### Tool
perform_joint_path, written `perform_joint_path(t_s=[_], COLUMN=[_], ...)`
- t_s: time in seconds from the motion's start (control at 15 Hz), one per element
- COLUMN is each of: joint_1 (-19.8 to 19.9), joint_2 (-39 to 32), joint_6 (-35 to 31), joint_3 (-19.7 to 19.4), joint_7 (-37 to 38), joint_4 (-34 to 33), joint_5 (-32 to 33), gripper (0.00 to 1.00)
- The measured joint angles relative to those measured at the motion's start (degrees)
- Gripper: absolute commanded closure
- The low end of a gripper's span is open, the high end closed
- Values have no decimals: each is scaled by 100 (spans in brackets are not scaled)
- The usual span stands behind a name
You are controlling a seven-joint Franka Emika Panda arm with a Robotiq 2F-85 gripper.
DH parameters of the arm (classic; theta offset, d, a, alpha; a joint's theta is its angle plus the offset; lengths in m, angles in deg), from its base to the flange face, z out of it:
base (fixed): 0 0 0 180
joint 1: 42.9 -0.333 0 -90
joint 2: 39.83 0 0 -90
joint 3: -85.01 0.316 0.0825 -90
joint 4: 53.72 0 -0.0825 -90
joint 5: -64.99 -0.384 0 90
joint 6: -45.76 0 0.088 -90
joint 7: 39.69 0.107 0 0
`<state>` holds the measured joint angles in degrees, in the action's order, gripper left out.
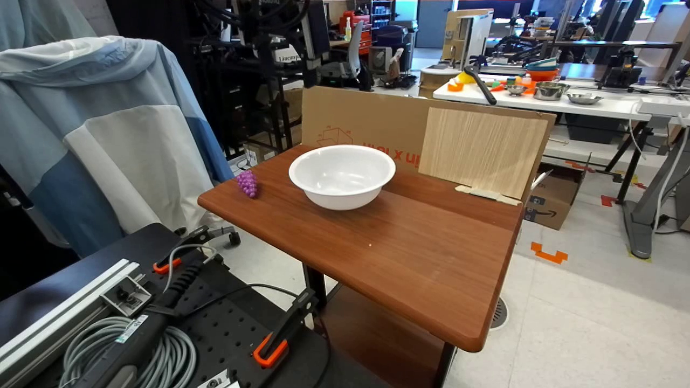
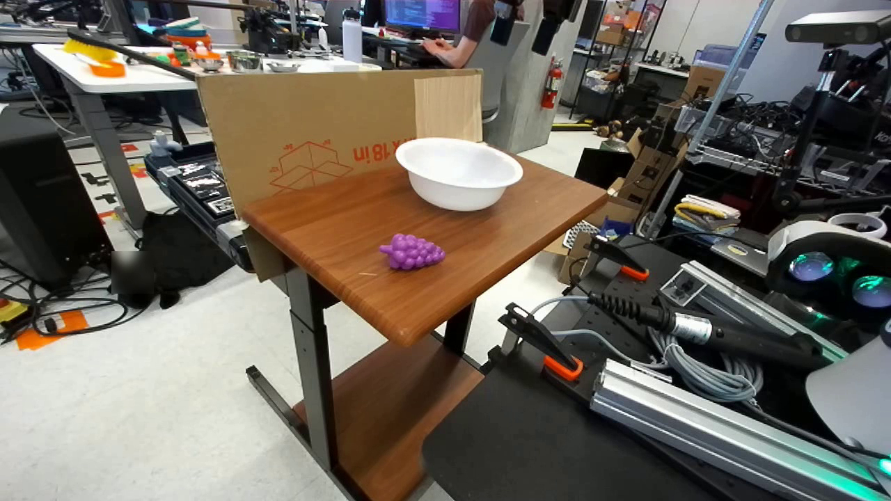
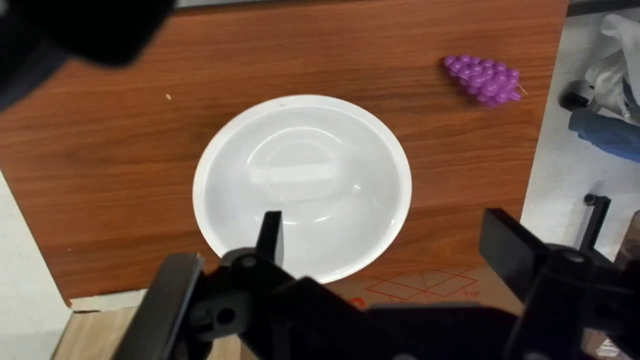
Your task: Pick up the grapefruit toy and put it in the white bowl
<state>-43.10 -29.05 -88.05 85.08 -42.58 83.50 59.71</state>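
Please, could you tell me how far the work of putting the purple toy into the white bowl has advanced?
Done: apparently nothing of the transfer; the purple toy lies on the table, apart from the white bowl.
In hand: nothing; the wrist view shows the tool open, gripping nothing.
Left: everything: grasping the toy, carrying it over the bowl and releasing it inside.

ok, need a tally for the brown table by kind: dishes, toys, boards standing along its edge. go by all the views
Dishes: 1 (white bowl)
Toys: 1 (purple grape toy)
Boards: 2 (cardboard sheet, pale wood-grain panel)
Total: 4
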Motion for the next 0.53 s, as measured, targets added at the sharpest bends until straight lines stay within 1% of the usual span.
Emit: perform_joint_path(t_s=[0.27,0.53], joint_1=[-259,-406], joint_2=[-530,-1257], joint_6=[48,481], joint_3=[98,287], joint_7=[-797,-1516], joint_4=[-546,-1166], joint_5=[1,0], gripper=[0,0])
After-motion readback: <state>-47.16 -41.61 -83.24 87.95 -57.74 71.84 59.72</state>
